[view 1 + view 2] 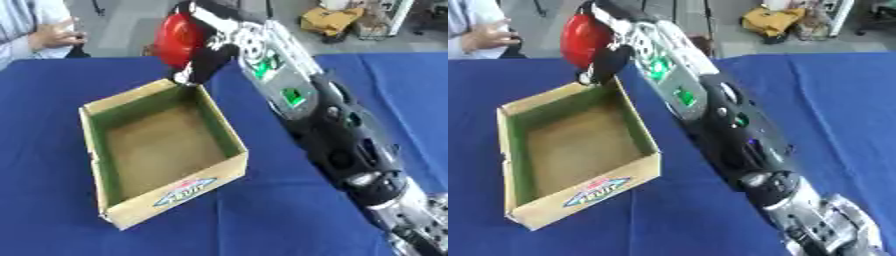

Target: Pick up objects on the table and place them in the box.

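Above the box's (166,145) far corner, the right hand's (206,57) fingers curl around a red object (178,37)

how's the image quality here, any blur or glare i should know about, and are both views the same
Left eye view: soft all over, the box label still readable as "FRUIT", the red object in the right hand smeared at its edges. Right eye view: equally soft; the blue table cover is evenly lit, with no harsh glare, only a faint sheen on the red object. Floor beyond the table looks brighter, washed out.
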